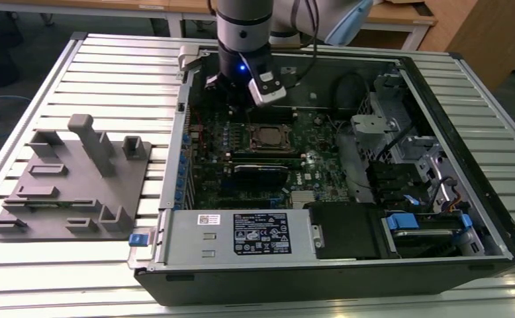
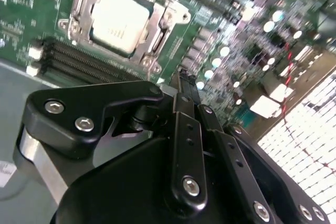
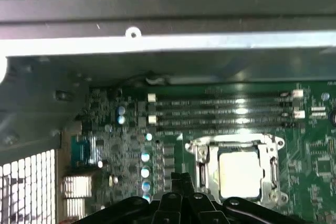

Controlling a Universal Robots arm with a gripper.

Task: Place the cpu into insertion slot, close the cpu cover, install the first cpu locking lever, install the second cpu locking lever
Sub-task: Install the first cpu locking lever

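The cpu (image 2: 118, 19) (image 3: 239, 171) lies flat in the insertion slot (image 1: 251, 139) on the green motherboard, its pale metal top showing in both wrist views. The silvery cpu cover (image 2: 164, 20) (image 3: 273, 167) lies down around the chip as a frame, with the chip showing through its window. The locking levers lie down along the socket's sides. My gripper (image 2: 181, 77) (image 3: 181, 178) (image 1: 233, 94) hangs above the board beside the socket, off the chip, toward the case's rear wall. Its fingers are shut together with nothing between them.
Long black memory slots (image 3: 220, 111) (image 2: 79, 59) run beside the socket. The case's metal wall (image 3: 157, 51) rises close behind. A black card (image 1: 259, 169), the power supply (image 1: 239, 232) and drive bays (image 1: 416, 225) fill the case. A grey fixture plate (image 1: 72, 179) lies at the exterior view's left.
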